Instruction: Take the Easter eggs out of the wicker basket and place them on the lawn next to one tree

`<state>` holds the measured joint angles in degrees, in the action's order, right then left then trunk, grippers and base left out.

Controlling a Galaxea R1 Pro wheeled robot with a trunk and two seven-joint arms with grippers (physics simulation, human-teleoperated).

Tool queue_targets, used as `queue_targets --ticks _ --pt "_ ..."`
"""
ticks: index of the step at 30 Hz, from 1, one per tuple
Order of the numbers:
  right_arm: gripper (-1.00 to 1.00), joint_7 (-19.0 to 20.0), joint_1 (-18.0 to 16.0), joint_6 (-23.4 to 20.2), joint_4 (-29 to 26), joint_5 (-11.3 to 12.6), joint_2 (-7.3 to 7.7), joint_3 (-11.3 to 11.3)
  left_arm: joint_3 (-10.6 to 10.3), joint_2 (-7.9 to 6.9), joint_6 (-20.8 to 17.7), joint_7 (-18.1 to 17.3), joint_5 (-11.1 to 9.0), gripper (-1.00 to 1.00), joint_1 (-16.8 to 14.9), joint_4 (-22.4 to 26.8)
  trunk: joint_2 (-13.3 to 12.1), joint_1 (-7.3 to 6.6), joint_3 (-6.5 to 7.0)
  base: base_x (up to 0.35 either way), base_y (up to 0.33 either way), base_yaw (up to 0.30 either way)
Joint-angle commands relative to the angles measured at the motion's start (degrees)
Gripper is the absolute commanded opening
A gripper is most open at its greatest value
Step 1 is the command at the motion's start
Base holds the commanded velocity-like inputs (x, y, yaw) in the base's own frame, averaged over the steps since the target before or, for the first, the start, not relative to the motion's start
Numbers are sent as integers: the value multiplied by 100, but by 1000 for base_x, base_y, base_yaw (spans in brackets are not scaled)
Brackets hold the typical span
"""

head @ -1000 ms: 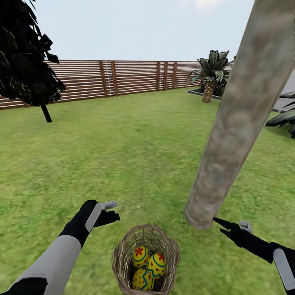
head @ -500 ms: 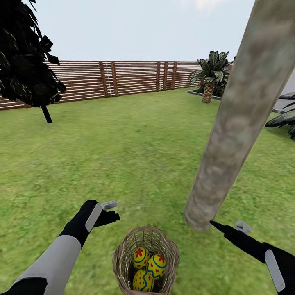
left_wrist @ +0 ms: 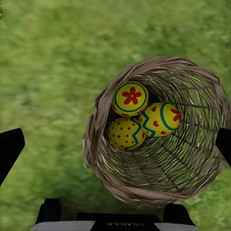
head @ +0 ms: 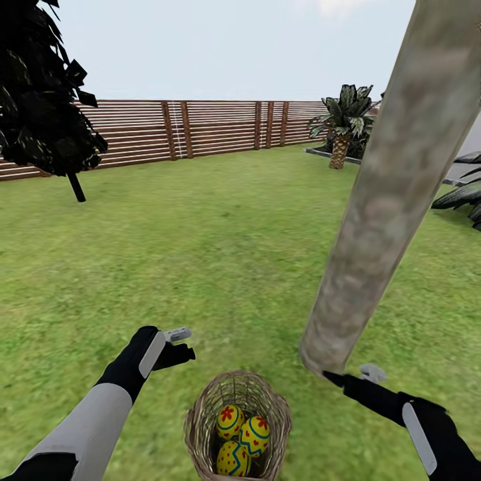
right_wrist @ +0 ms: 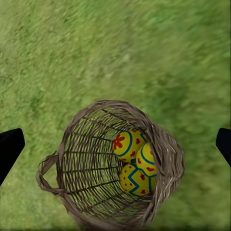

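Three Easter eggs [left_wrist: 136,114] in one wicker basket [left_wrist: 192,173]

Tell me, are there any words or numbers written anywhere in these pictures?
"GALAXEA AI": small white letters, seen mirrored and upside down, on the dark body of the left tool, in the left wrist view.
The three Easter eggs carry flowers, dots and zigzags, no writing.
Nothing else readable on the wicker basket or the fence.

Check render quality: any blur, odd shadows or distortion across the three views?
Head view: flat, even light, no cast shadow under the tree or wicker basket; trunk leans from wide-angle perspective. Both wrist views: lawn texture smeared, eggs crisp; no glare.
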<state>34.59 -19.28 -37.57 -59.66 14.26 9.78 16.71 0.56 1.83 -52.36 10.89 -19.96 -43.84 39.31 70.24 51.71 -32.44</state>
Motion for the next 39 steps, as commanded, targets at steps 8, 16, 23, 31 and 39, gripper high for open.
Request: queue_targets --ticks 8,16,23,31,39 --pt "100 -158 -4 -40 19 25 -27 -255 6 2 -12 54 -60 100 -2 -13 -319 -176 139 0 0 0" --pt "100 -518 -4 431 304 19 -29 -300 3 2 18 69 -51 100 -2 -46 -640 -352 282 0 0 0" --pt "100 -1498 -5 1184 568 -3 -85 -300 -10 -1 38 92 -4 100 -2 -46 -921 -506 408 0 0 0" --pt "100 -1915 -4 1647 996 -643 -114 -300 -10 -118 160 98 1 100 -2 -47 -1242 -682 552 0 0 0" --pt "100 -1912 0 1691 1245 -654 -109 -281 11 -330 208 68 -15 100 -2 8 -1402 -769 623 0 0 0"
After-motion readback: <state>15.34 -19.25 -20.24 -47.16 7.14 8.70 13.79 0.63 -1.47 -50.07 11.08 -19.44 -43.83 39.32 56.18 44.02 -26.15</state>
